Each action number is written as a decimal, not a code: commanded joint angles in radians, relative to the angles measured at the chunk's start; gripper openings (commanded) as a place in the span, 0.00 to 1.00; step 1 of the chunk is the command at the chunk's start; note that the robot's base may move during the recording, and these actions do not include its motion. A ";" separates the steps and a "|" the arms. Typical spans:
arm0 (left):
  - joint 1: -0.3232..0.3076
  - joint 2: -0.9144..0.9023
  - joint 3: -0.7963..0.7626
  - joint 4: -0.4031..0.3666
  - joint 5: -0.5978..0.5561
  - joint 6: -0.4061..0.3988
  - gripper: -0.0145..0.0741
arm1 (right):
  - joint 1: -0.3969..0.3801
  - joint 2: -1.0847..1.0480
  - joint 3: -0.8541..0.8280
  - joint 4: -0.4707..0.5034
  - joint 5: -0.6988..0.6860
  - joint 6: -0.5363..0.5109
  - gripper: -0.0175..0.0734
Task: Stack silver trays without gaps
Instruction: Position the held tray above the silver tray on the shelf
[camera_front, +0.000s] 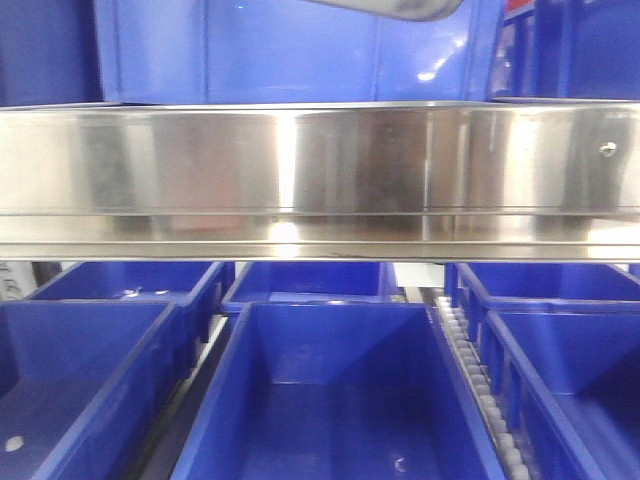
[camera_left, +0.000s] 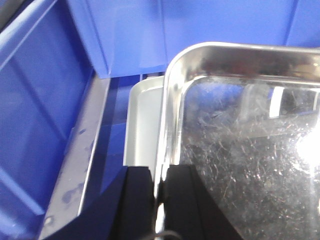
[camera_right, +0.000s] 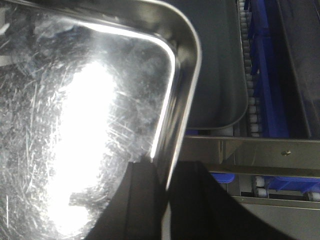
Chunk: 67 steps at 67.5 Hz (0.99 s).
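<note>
A shiny silver tray (camera_left: 240, 130) is held by both grippers. My left gripper (camera_left: 158, 172) is shut on its left rim, one finger inside and one outside. My right gripper (camera_right: 167, 167) is shut on the same tray's (camera_right: 85, 115) right rim near a rounded corner. A second silver tray (camera_left: 142, 120) lies below it, offset to the left, with its corner and rim showing. In the right wrist view this lower tray (camera_right: 220, 75) shows dark beyond the held tray's corner. In the front view only a sliver of a tray's underside (camera_front: 385, 8) shows at the top edge.
A long steel shelf rail (camera_front: 320, 170) with a screw (camera_front: 607, 148) crosses the front view. Blue bins (camera_front: 330, 400) stand in rows below it, with a roller track (camera_front: 480, 380) between them. A blue bin wall (camera_left: 30, 100) and a steel ledge (camera_left: 80, 165) flank the trays on the left.
</note>
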 joint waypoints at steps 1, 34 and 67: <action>-0.016 0.008 -0.006 -0.001 -0.113 -0.006 0.14 | 0.017 0.005 -0.013 -0.012 -0.656 -0.020 0.18; -0.016 0.008 -0.006 -0.001 -0.113 -0.006 0.14 | 0.017 0.005 -0.013 -0.012 -0.656 -0.020 0.18; -0.016 0.008 -0.006 -0.001 -0.113 -0.006 0.14 | 0.007 0.005 -0.013 -0.013 -0.305 -0.020 0.18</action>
